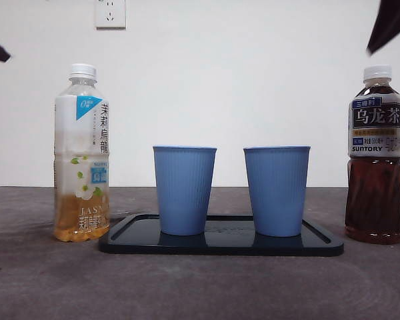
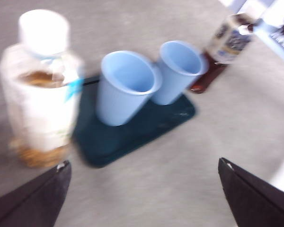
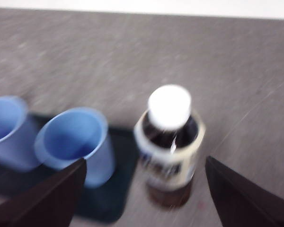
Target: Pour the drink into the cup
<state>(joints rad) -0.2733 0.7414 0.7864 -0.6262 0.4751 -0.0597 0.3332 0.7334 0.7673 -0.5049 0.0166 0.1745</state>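
Two blue ribbed cups stand upright on a black tray (image 1: 320, 245): one on its left half (image 1: 184, 190), one on its right half (image 1: 277, 191). A capped bottle of pale jasmine tea (image 1: 82, 155), about a quarter full, stands left of the tray. At the right stands a capped bottle of dark oolong tea (image 1: 376, 157). My left gripper (image 2: 144, 189) is open above the table, with the pale bottle (image 2: 41, 90) ahead of one jaw. My right gripper (image 3: 144, 189) is open above the dark bottle (image 3: 169, 144), holding nothing. Only black tips of the arms (image 1: 391, 23) show in the front view's top corners.
A white wall with a power socket (image 1: 110, 13) stands behind the grey table (image 1: 200, 287). Both cups (image 2: 126, 87) show bare insides in the left wrist view.
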